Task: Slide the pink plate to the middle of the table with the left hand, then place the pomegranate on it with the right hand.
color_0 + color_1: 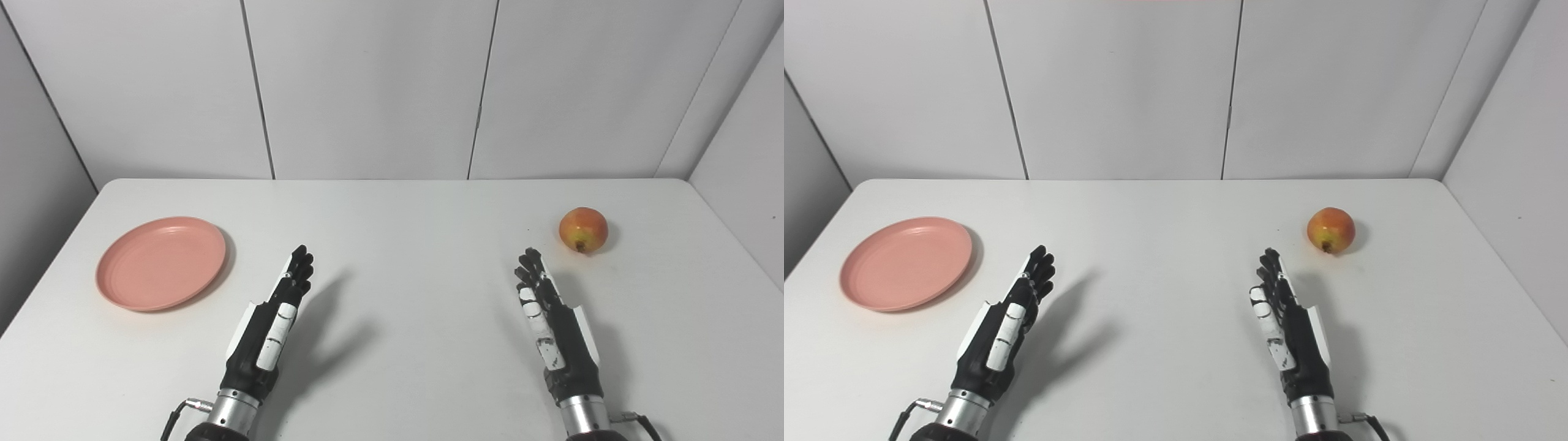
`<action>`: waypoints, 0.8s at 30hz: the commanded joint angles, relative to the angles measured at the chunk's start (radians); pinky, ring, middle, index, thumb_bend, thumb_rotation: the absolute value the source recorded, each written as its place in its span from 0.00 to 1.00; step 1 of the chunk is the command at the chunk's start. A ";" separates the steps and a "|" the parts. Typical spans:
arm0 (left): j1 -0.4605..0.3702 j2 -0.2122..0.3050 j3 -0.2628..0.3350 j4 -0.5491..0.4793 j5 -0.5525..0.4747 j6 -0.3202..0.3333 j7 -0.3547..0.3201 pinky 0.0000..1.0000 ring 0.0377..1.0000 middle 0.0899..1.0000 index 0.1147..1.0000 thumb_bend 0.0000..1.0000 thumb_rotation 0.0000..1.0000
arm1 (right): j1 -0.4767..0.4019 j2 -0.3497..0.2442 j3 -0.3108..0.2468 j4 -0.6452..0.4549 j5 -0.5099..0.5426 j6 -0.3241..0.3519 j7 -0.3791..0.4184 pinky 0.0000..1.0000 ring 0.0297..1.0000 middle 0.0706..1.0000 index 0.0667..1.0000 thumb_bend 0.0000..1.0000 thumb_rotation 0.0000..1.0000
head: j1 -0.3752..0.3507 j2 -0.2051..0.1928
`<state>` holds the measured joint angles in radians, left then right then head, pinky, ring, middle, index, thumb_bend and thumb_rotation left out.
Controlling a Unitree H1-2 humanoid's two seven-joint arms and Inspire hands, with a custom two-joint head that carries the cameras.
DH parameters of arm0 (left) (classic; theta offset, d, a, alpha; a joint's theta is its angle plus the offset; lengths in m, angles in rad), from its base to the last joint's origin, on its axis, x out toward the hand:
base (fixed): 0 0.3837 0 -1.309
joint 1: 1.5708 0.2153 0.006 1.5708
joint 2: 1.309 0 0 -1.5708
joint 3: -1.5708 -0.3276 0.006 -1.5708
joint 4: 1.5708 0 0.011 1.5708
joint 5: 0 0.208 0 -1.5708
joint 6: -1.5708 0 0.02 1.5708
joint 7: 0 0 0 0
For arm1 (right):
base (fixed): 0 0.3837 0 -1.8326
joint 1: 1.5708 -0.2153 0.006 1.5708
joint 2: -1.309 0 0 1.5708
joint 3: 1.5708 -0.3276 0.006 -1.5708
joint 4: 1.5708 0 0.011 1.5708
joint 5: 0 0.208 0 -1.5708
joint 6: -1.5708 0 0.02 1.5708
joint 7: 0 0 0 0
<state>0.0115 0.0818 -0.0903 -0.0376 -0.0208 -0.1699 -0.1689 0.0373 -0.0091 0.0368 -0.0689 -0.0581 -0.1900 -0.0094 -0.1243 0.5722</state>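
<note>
pink round plastic plate lies left and slightly ahead of the empty, straight-fingered left hand, nearer it than the equally empty right hand.

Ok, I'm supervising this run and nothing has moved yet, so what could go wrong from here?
The pink plate sits near the table's left edge, so a misdirected push from the open left hand could send it off. The pomegranate is round and lies loose beyond the open right hand; a nudge might roll it away.
</note>
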 commanded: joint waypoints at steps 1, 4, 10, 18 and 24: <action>0.003 -0.010 0.006 0.019 -0.013 -0.025 0.007 1.00 1.00 1.00 1.00 0.60 1.00 | 0.000 0.010 -0.001 0.028 0.000 -0.075 -0.010 0.93 0.94 0.96 0.97 0.57 0.92 | 0.001 0.001; 0.003 -0.010 0.005 0.018 -0.011 -0.018 0.008 1.00 1.00 1.00 1.00 0.60 1.00 | -0.001 0.011 -0.002 0.034 -0.003 -0.096 -0.013 0.94 0.94 0.95 0.97 0.56 0.93 | 0.001 0.001; 0.001 -0.014 0.004 0.013 -0.008 0.008 0.012 1.00 1.00 1.00 1.00 0.57 1.00 | -0.001 0.009 -0.002 0.037 -0.004 -0.070 -0.009 0.94 0.93 0.95 0.97 0.57 0.92 | 0.002 0.000; -0.001 -0.015 0.003 -0.001 -0.014 0.073 0.008 1.00 1.00 1.00 1.00 0.55 1.00 | -0.006 -0.002 0.002 0.034 -0.003 -0.019 0.008 0.94 0.93 0.94 0.96 0.58 0.90 | 0.002 0.000; -0.003 -0.014 0.004 -0.017 -0.021 0.126 0.002 1.00 1.00 1.00 1.00 0.54 1.00 | -0.007 -0.007 0.009 0.028 -0.016 0.005 0.009 0.94 0.92 0.93 0.96 0.59 0.88 | 0.002 -0.001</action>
<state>0.0080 0.0766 -0.0894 -0.0466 -0.0208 -0.0496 -0.1671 0.0256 -0.0134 0.0429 -0.0564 -0.0703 -0.1959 -0.0067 -0.1227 0.5706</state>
